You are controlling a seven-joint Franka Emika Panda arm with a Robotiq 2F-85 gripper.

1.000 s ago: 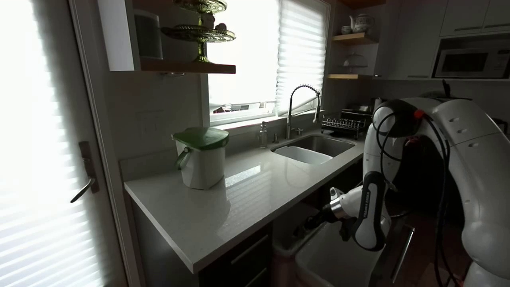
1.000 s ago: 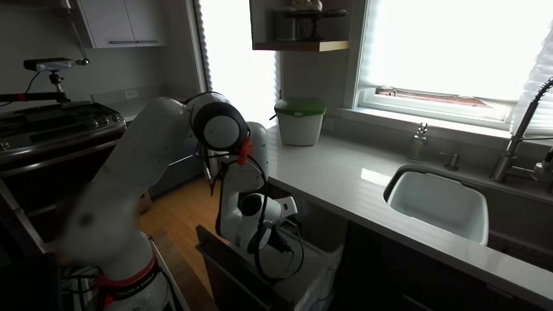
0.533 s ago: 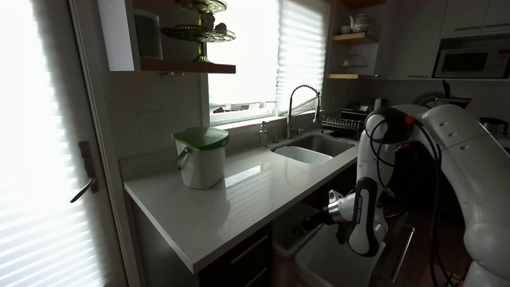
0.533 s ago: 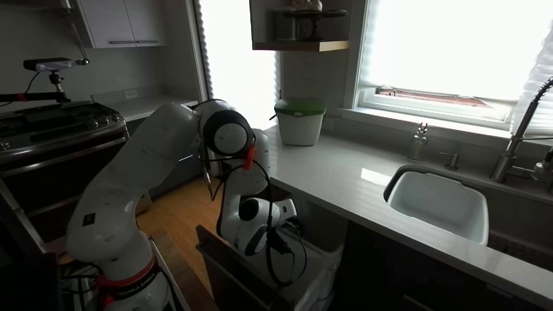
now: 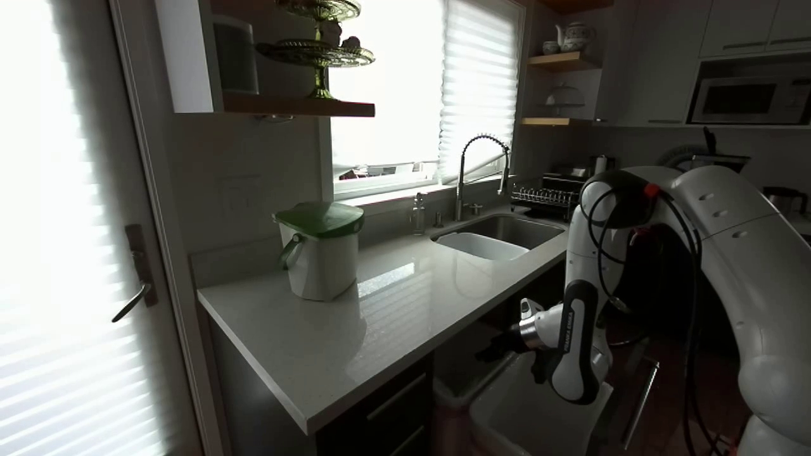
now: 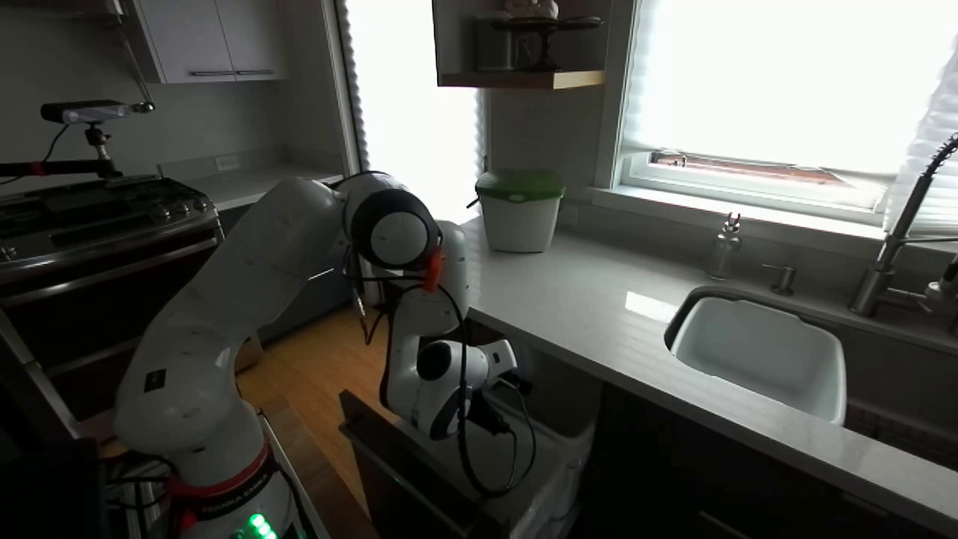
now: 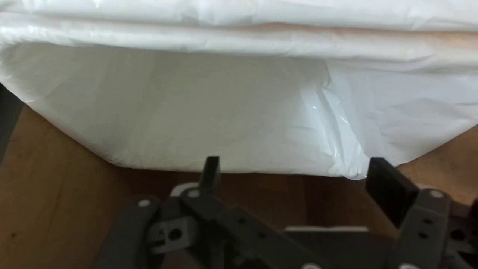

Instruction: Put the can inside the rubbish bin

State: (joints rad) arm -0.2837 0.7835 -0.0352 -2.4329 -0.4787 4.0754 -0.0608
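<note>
In the wrist view my gripper (image 7: 293, 160) is open, its two dark fingers wide apart with nothing between them. Ahead of the fingertips spreads the white plastic lining of the rubbish bin (image 7: 224, 112), with a rolled edge along its top. An exterior view shows the gripper (image 5: 486, 354) over the pulled-out drawer, below counter height, reaching over the darker rear compartment. The large pale bin (image 5: 538, 408) stands there under the wrist. From the opposite side, the arm partly covers this bin (image 6: 557, 449). The can is hidden or out of view.
The counter edge (image 5: 380, 381) runs close beside the hand. A white pot with a green lid (image 5: 322, 253) stands on the counter, and a white basin (image 6: 760, 359) sits in the sink. The drawer front (image 6: 419, 468) rises beneath the wrist, where a cable loop hangs.
The fingers have spread, and a dim shape at their tips earlier no longer shows. The arm lowered slightly, then stayed nearly still. Green lights now show on the robot's base.
</note>
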